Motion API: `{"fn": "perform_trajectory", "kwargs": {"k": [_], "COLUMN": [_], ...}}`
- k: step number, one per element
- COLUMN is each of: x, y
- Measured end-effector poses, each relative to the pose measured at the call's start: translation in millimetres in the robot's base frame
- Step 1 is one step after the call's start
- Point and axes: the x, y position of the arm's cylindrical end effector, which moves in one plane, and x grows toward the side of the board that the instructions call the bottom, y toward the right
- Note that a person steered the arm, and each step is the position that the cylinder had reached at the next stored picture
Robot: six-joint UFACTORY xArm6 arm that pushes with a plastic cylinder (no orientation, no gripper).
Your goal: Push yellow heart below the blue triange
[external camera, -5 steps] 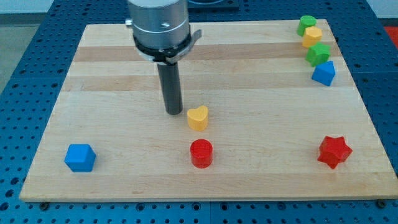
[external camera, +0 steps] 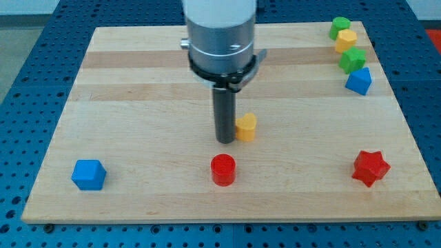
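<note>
The yellow heart [external camera: 246, 127] lies near the middle of the wooden board [external camera: 124, 89]. My tip [external camera: 225, 140] is right against the heart's left side, touching it. The blue triangle [external camera: 358, 81] lies at the view's upper right, far right of and a little above the heart. The rod and its round metal mount hide the board behind them.
A green block [external camera: 338, 27], a yellow block [external camera: 346, 40] and a second green block [external camera: 353, 60] stand in a column above the blue triangle. A red cylinder [external camera: 222, 169] lies below the heart. A red star [external camera: 371, 167] is at the lower right, a blue cube [external camera: 89, 174] at the lower left.
My tip has moved to the view's right and pushed the yellow heart to the right and slightly up. The other blocks have not moved.
</note>
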Motion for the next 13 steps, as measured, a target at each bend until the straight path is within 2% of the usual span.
{"fn": "perform_trajectory", "kwargs": {"k": [2,7,10,13], "x": [-27.2,-24.2,13.5,0.4], "y": [42.0,179.3,191.3,207.5]}}
